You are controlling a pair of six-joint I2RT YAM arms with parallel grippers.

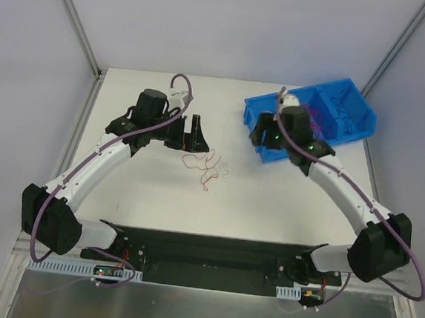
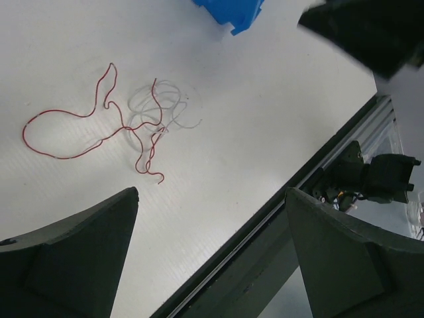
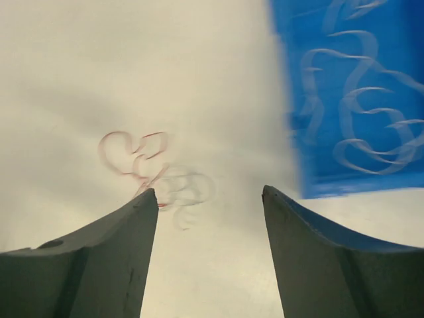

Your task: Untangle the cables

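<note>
The cables lie loose on the white table: a thin red strand (image 1: 206, 164) tangled with a faint white one (image 1: 224, 167). The left wrist view shows the red cable (image 2: 99, 126) looping across the white cable (image 2: 162, 106), well ahead of my left gripper (image 2: 212, 192), which is open and empty. From above, the left gripper (image 1: 187, 138) hovers just behind and to the left of the tangle. My right gripper (image 1: 263, 135) is at the blue bin's near-left corner, open and empty (image 3: 211, 192), with the red (image 3: 132, 156) and white (image 3: 185, 189) strands beyond its left finger.
A blue bin (image 1: 368, 120) with compartments stands at the back right, with more thin strands (image 3: 364, 126) lying inside. Its corner (image 2: 228, 13) shows at the top of the left wrist view. The black base rail (image 1: 204, 251) runs along the table's near edge.
</note>
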